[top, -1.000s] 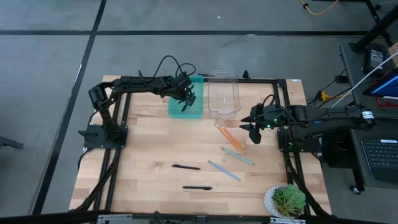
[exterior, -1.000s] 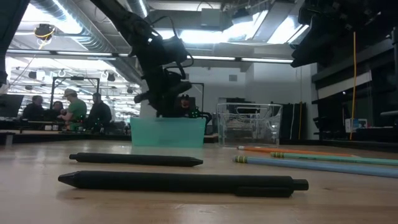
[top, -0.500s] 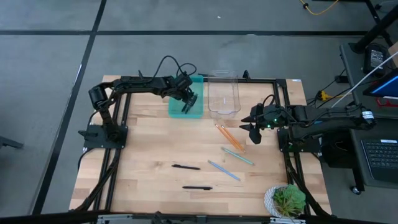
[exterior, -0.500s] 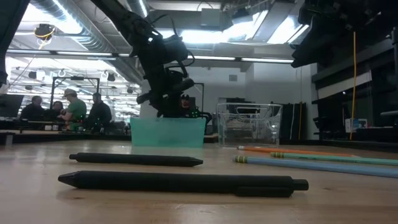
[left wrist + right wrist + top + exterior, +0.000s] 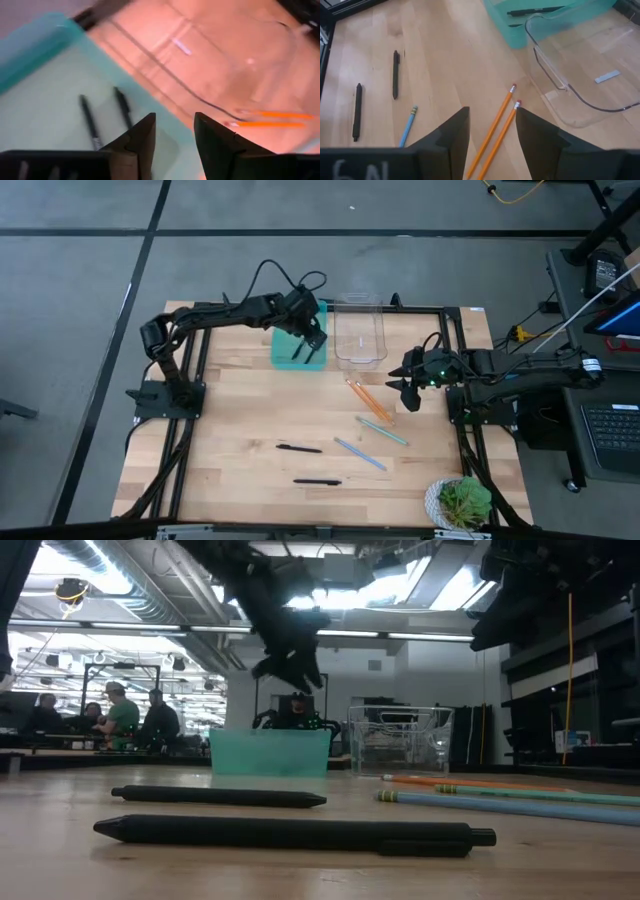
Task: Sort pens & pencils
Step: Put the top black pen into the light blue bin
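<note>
Two black pens [image 5: 299,448] [image 5: 317,481] lie flat on the wooden table. Two more pens [image 5: 91,122] [image 5: 123,106] lie flat in the teal bin [image 5: 283,352] at the far side. Two orange pencils [image 5: 368,400] and two light-blue pencils [image 5: 383,430] [image 5: 360,453] lie on the table right of centre. My left gripper [image 5: 308,332] hangs open and empty above the teal bin; it also shows in its wrist view [image 5: 174,122] and the low view [image 5: 290,655]. My right gripper [image 5: 405,387] is open and empty by the table's right edge, above the orange pencils [image 5: 495,131].
A clear plastic bin [image 5: 359,330] stands right of the teal bin at the far edge. A potted plant [image 5: 462,502] sits at the near right corner. Black frame rails run along the table's left and right sides. People sit far behind the table in the low view.
My left gripper has risen well above the teal bin's rim and moved a little toward the table's right edge. My right arm has kept still, and the pens and pencils on the table have not moved.
</note>
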`<action>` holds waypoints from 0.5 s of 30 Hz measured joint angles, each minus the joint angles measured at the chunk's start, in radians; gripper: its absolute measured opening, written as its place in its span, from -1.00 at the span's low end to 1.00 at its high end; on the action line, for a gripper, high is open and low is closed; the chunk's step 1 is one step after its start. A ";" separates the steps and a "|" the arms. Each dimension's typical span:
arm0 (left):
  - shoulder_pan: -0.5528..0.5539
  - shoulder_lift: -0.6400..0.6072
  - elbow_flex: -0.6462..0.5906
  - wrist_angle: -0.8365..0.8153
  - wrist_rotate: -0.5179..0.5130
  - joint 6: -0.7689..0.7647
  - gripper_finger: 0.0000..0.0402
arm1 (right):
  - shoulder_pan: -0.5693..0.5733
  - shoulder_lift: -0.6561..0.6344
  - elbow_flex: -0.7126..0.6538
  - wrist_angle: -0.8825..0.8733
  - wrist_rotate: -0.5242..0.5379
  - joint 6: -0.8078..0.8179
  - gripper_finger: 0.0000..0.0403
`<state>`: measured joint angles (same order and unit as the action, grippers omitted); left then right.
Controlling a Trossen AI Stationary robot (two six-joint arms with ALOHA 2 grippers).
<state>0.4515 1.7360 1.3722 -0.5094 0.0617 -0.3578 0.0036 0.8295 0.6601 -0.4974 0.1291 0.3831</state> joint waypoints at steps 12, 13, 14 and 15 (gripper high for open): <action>-0.180 -0.043 0.150 -0.253 0.034 0.082 -0.36 | 0.000 0.000 0.000 -0.003 0.000 0.001 -0.20; -0.197 -0.043 0.154 -0.239 0.034 0.094 -0.36 | 0.000 0.000 0.000 -0.003 0.000 0.001 -0.20; -0.213 -0.042 0.154 -0.234 0.030 0.107 -0.36 | 0.001 0.000 0.000 -0.003 0.000 0.001 -0.20; -0.231 -0.041 0.152 -0.243 0.027 0.120 -0.36 | 0.000 0.000 0.000 -0.003 0.000 0.001 -0.20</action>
<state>0.2205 1.6951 1.5245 -0.7521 0.0891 -0.2373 0.0040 0.8291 0.6601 -0.5003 0.1287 0.3840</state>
